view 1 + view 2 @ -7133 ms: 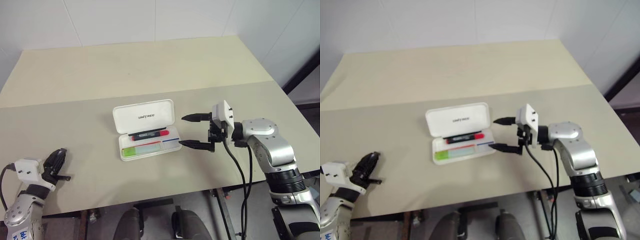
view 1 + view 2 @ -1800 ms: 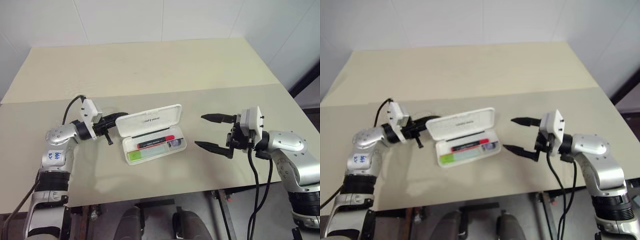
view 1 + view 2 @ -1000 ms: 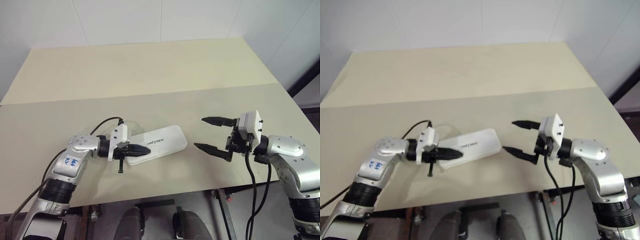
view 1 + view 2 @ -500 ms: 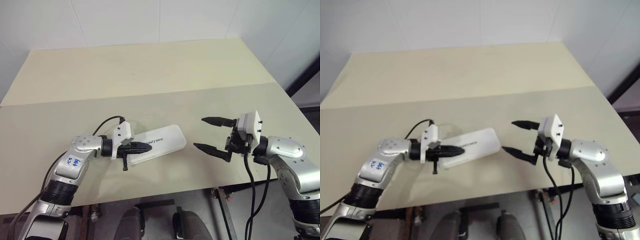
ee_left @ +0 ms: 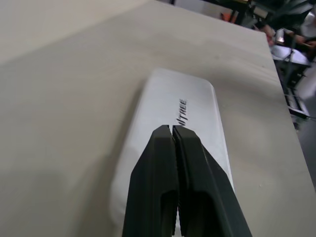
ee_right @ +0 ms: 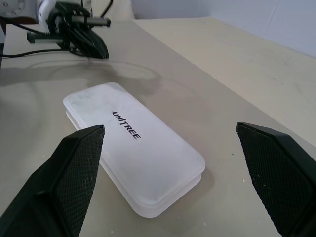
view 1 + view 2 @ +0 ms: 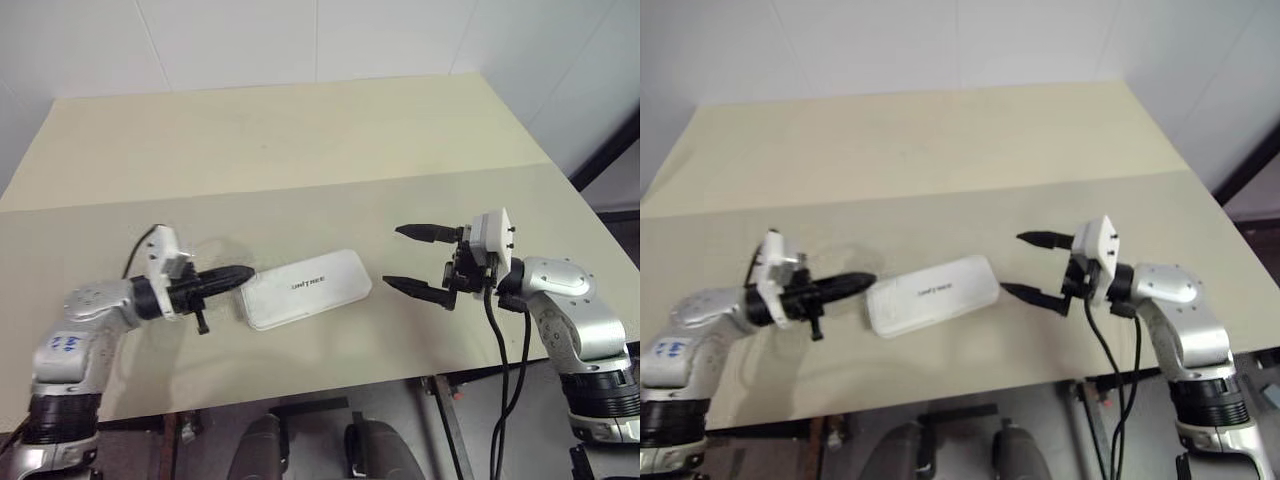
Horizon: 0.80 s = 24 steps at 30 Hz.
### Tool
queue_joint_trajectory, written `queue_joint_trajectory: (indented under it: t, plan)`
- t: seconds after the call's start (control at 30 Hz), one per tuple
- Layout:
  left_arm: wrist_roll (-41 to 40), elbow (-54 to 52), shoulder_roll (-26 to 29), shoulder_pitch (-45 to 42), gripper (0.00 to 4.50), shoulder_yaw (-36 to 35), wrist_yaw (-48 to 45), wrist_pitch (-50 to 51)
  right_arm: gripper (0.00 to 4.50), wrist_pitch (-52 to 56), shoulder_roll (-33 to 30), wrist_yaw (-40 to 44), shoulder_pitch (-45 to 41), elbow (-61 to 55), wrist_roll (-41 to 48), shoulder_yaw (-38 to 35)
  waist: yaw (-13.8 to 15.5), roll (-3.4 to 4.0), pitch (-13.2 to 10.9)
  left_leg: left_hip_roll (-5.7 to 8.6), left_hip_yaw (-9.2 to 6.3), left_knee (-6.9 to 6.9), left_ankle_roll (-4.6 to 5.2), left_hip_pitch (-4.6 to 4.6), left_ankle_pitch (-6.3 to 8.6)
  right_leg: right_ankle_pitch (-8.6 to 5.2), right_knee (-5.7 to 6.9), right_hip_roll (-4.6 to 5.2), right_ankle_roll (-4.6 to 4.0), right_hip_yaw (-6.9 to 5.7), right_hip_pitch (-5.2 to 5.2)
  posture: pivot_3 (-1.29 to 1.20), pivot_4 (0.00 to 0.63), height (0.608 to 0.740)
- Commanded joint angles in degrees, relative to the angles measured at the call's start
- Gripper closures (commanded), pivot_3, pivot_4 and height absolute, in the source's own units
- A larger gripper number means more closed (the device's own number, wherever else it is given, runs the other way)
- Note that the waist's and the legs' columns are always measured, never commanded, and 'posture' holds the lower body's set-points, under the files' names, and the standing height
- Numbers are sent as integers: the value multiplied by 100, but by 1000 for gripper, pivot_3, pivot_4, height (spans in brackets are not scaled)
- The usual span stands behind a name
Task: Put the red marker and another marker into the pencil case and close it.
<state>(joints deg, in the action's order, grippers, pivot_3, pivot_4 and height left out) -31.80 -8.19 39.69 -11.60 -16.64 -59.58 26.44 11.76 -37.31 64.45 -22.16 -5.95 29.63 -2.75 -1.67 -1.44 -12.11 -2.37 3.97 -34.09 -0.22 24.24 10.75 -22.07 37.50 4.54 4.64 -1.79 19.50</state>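
I see the case (image 7: 306, 288) lying closed on the counter (image 7: 300, 150) between both arms. My left end effector (image 7: 245, 272), fingers together, sits just off its end; my right end effector (image 7: 405, 259) stands spread wide, apart from it.

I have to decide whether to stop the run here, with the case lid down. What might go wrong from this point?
1. The pencil case lies shut, lid flat, but the pictures do not show whether it latched; it may spring open if nudged.
2. The left gripper, fingers together, sits just off the case's near end; a stray move might push the case across the table.
3. The right gripper stands open beside the case's other end and might clip it.
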Motion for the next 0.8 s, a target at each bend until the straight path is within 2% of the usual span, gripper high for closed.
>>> queue_joint_trajectory:
  t: [0.03, 0.33, 0.8]
  plan:
    - [-248, -127, 197, 192, 3233, -464, -161, -222, 0, -184, -9, 130, -68, 20, 84, -178, 7, 0, 0, 0, 0, 1, -1, 0, 1, 0, -2, 1, 0, 0, 0, 0, 150, 740]
    - [-555, -464, 125, 429, 52, -418, -272, -271, 0, -378, -263, 404, 140, 301, 107, -585, 6, 0, 0, 0, 1, 9, -2, 2, 5, 0, -10, 2, -1, 1, 0, 0, 150, 740]
    - [-293, -56, 189, 235, 19, -340, -298, -1050, 0, -822, -913, 969, 179, 1220, -18, -1005, 3, 1, -1, 0, 12, 9, 0, 0, 5, 0, -11, 0, -1, 6, 2, 0, 150, 740]
